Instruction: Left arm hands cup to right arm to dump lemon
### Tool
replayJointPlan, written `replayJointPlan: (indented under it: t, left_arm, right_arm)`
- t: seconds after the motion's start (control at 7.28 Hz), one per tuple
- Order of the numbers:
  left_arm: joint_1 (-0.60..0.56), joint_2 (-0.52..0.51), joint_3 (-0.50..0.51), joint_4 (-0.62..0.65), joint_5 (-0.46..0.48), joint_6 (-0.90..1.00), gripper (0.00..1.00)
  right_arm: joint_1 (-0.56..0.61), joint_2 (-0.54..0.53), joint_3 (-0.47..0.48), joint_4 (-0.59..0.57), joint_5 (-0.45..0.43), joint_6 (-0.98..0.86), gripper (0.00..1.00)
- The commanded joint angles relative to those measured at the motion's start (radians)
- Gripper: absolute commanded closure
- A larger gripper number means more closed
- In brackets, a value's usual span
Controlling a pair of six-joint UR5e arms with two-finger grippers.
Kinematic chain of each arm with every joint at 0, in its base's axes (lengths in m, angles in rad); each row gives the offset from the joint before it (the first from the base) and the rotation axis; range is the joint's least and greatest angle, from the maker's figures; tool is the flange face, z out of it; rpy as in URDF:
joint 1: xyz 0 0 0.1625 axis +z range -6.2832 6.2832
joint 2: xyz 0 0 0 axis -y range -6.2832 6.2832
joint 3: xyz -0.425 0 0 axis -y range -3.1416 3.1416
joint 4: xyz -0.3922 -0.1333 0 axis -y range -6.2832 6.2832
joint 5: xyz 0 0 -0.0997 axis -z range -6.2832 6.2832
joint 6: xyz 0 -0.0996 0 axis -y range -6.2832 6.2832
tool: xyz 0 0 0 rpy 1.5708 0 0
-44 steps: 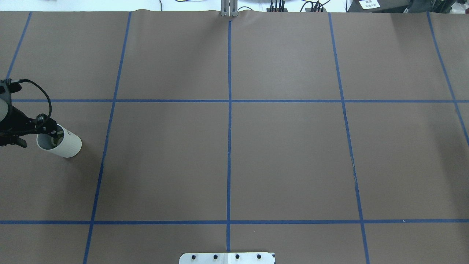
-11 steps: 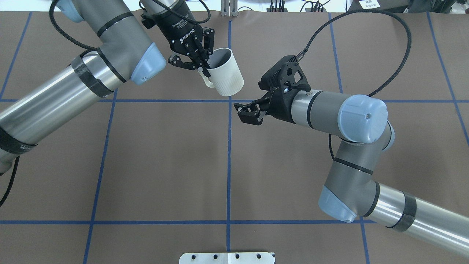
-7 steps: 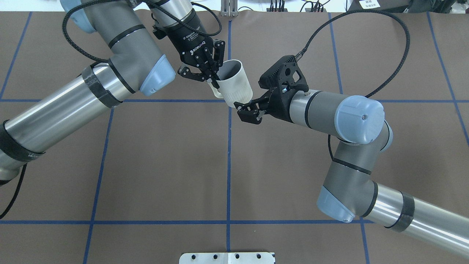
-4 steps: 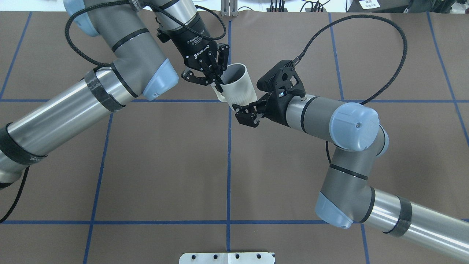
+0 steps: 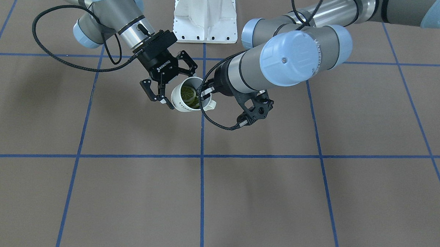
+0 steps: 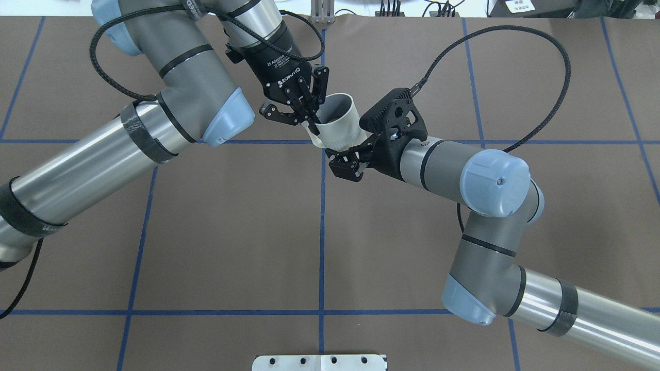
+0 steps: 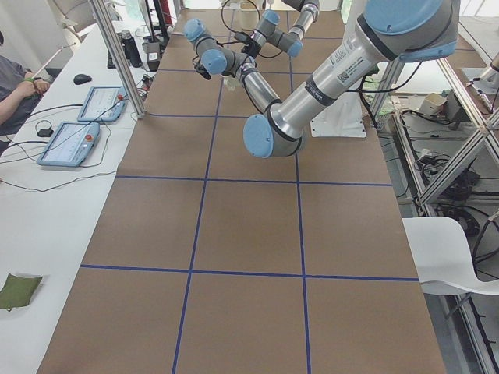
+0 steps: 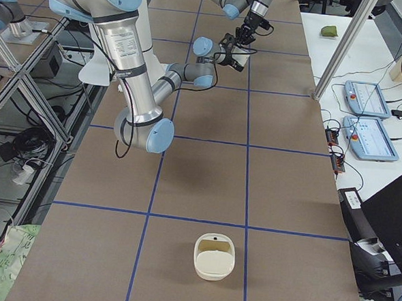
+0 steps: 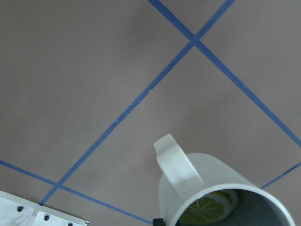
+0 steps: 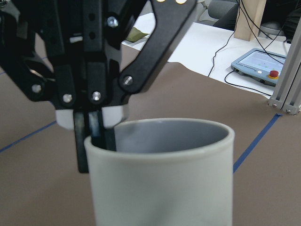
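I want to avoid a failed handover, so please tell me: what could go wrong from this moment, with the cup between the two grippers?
1. The left gripper pinches only the rim of the cup, which hangs in the air. If it lets go before the open right gripper closes, the cup may fall.
2. The right gripper straddles the cup low, near its base. Such a hold may let it tip and spill the loose lemon too early.

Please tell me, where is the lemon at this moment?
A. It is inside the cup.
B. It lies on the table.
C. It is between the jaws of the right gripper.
A: the front-facing view looks into the cup and shows the lemon inside it, while the left gripper holds the cup by its rim.
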Motion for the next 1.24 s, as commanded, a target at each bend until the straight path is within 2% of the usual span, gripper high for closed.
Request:
replayJointPlan:
  t: [0.0, 0.14, 0.27, 0.41, 0.55, 0.69, 0.96, 1.1]
  left_arm:
    - [0.006, 0.005, -0.004, 0.000, 0.001, 0.002, 1.00]
    - [0.006, 0.005, -0.006, -0.002, 0.001, 0.002, 1.00]
    - [0.006, 0.005, -0.004, -0.002, 0.001, 0.006, 1.00]
    - [0.006, 0.008, -0.006, -0.022, 0.001, 0.024, 0.01]
    - [0.006, 0.017, -0.006, -0.096, 0.001, 0.018, 0.00]
    - [0.006, 0.025, -0.006, -0.118, 0.001, 0.010, 0.00]
    - [-0.003, 0.025, -0.006, -0.119, 0.013, 0.012, 0.00]
    - [-0.027, 0.026, -0.006, -0.125, 0.062, 0.024, 0.00]
  right_arm:
    - [-0.001, 0.008, 0.000, 0.001, 0.000, 0.004, 0.02]
    - [-0.003, 0.014, -0.005, 0.001, 0.000, 0.007, 0.13]
    - [-0.004, 0.014, -0.005, -0.015, 0.003, 0.027, 0.68]
    - [-0.010, 0.019, -0.002, -0.060, 0.003, 0.047, 0.95]
    - [-0.010, 0.020, 0.003, -0.062, 0.003, 0.062, 1.00]
    - [-0.010, 0.020, 0.003, -0.061, 0.003, 0.065, 1.00]
    - [-0.004, 0.010, 0.006, -0.064, 0.004, 0.064, 1.00]
    - [0.009, -0.013, 0.024, -0.064, 0.003, 0.064, 1.00]
